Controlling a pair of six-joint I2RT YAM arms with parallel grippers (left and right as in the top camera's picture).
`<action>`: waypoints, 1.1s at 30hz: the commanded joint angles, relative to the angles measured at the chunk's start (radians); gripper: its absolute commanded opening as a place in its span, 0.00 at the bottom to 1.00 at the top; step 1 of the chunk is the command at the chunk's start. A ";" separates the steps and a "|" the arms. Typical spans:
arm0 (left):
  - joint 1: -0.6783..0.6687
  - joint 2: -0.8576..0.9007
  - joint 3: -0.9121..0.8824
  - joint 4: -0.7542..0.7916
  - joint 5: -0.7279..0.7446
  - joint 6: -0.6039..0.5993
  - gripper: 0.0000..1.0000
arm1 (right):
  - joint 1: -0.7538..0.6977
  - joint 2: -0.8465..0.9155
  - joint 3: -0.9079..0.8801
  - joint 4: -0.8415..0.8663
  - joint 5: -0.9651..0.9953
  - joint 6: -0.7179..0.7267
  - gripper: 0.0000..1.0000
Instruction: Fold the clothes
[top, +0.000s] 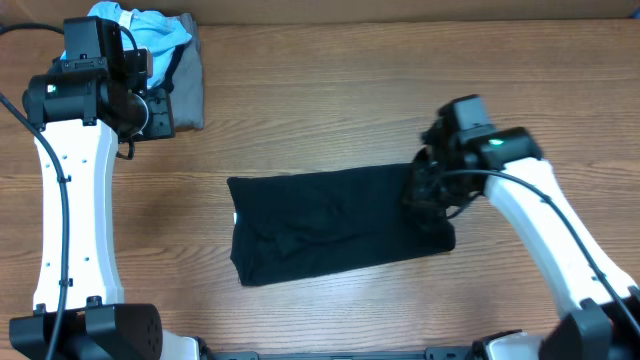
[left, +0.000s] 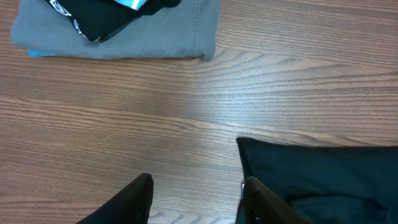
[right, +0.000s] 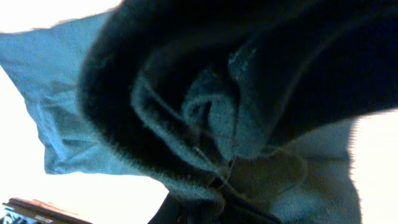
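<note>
The black T-shirt (top: 320, 225) lies as a folded rectangle in the middle of the wooden table. My right gripper (top: 425, 192) is at its right edge, shut on a bunch of the black cloth. In the right wrist view that cloth (right: 186, 93) fills the frame just above the fingers (right: 211, 200). My left gripper (top: 150, 112) is far off at the back left, open and empty. In the left wrist view its fingers (left: 196, 182) hang over bare wood, with a corner of the black T-shirt (left: 323, 177) at the lower right.
A grey folded shirt (top: 188, 85) lies at the back left with a light blue shirt (top: 150, 30) on top of it, right beside my left gripper. The grey shirt also shows in the left wrist view (left: 124, 34). Bare wood table (top: 330, 110) surrounds the black shirt.
</note>
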 joint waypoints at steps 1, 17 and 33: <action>0.005 -0.008 0.020 0.001 0.016 0.000 0.50 | 0.073 0.051 0.017 0.030 0.001 0.060 0.04; 0.005 -0.008 0.020 0.000 0.018 0.001 0.50 | 0.227 0.158 0.019 0.117 -0.048 0.166 0.32; 0.005 -0.008 0.020 0.004 0.018 0.000 0.51 | 0.172 0.089 0.011 0.109 0.073 0.121 0.45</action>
